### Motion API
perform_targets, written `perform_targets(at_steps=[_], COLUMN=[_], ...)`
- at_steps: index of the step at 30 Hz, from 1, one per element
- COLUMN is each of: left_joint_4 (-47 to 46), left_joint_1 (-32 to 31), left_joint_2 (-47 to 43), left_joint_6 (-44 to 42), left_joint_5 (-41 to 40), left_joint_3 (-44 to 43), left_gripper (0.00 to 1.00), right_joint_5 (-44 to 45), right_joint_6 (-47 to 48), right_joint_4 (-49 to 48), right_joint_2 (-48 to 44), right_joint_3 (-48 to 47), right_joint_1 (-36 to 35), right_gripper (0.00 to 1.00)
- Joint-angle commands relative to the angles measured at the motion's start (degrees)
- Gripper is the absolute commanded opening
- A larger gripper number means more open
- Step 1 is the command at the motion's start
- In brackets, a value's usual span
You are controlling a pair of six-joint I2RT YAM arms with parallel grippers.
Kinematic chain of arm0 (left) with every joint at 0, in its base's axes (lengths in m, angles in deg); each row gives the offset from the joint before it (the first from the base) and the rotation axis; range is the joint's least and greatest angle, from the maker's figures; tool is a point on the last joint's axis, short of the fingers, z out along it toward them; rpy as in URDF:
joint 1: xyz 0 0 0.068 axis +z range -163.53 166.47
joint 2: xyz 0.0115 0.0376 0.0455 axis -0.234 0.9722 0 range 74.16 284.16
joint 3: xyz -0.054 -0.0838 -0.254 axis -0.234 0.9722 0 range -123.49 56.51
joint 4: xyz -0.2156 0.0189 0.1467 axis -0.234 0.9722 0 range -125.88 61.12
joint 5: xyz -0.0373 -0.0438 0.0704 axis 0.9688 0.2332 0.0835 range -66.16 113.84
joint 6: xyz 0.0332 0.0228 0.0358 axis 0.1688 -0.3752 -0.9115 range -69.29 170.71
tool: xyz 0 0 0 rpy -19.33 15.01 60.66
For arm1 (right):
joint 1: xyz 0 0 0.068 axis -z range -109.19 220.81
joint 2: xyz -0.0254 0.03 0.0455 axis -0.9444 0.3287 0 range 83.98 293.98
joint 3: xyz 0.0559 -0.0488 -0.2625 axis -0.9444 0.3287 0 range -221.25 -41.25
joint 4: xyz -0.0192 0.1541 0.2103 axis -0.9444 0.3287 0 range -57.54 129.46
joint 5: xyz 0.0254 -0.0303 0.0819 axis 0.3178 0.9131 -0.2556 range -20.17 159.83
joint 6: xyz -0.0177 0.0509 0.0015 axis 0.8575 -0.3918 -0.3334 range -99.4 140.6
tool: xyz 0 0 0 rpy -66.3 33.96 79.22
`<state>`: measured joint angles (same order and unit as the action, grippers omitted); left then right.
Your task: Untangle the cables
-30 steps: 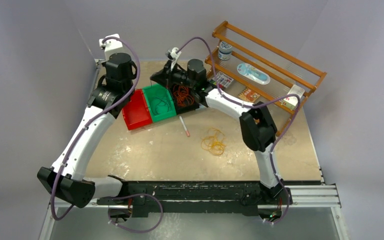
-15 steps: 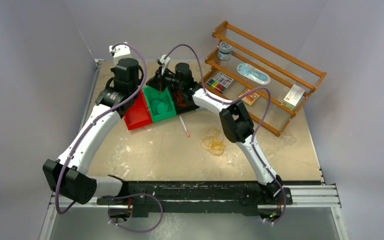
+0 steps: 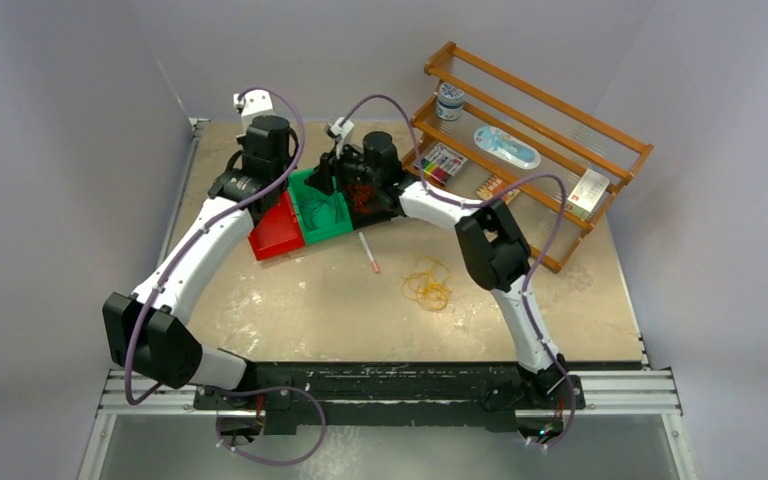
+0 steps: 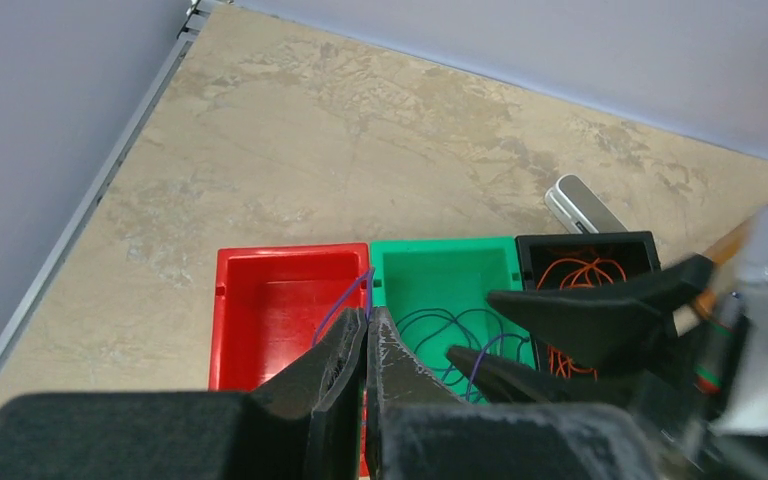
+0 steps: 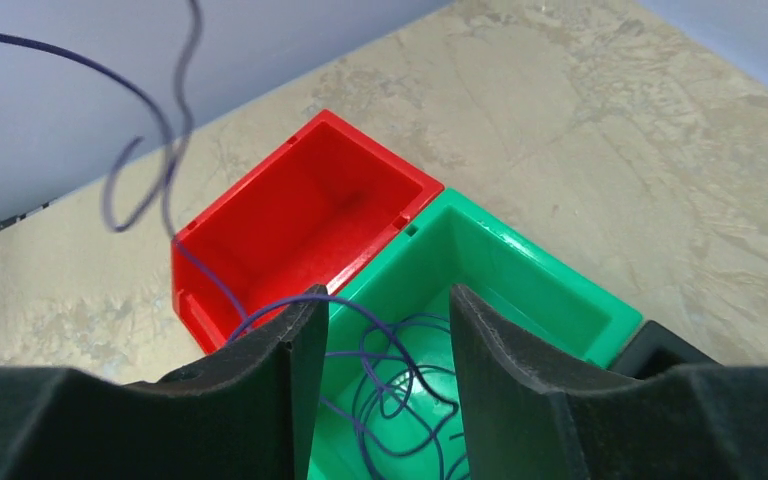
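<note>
Where the overhead camera looks down, three small bins stand in a row toward the far edge of the desk [image 3: 310, 310], left of its middle: a red bin [image 3: 273, 234], a green bin [image 3: 322, 216] and a black bin [image 3: 378, 208], their sides touching. An orange cable [image 3: 364, 196] lies coiled in the black bin. A yellow cable [image 3: 427, 283] lies loose near the middle of the desk, well apart from the bins. The left arm [image 3: 200, 250] and the right arm [image 3: 440, 208] both reach over the bins. A wooden rack [image 3: 520, 130] stands toward the far right corner.

From the left wrist, the left claw [image 4: 367, 318] is pinched tight on a dark purple cable [image 4: 438, 328]. A thin strand comes out of its tips above the wall between the red and green bins, and the rest loops in the green bin. The right claw [image 4: 472, 325] hangs just beside it, fingers apart.

From the right wrist, the right claw [image 5: 380, 330] stands about half open above the green bin, with nothing clamped between its jaws. A strand of the dark purple cable climbs from the bin past one fingertip toward the upper left.
</note>
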<state>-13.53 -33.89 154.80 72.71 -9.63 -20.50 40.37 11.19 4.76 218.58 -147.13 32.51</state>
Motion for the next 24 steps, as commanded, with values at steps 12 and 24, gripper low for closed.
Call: perform_targets(at_steps=[12,24], left_joint_4=[-4.2,-9.0], left_joint_1=[4.4,4.5], left_joint_2=[9.6,14.0], left_joint_6=[5.2,6.1], left_joint_5=[-2.0,15.2], left_joint_3=[-8.9,-7.9], left_gripper=[0.00,0.00], right_joint_5=[3.3,9.6], right_joint_6=[1.9,-6.4], right_joint_4=[-7.5,-15.1], right_joint_2=[-17.7,-29.1], right_joint_3=[21.6,38.8], right_joint_1=[1.6,2.4], right_gripper=[0.57,0.45])
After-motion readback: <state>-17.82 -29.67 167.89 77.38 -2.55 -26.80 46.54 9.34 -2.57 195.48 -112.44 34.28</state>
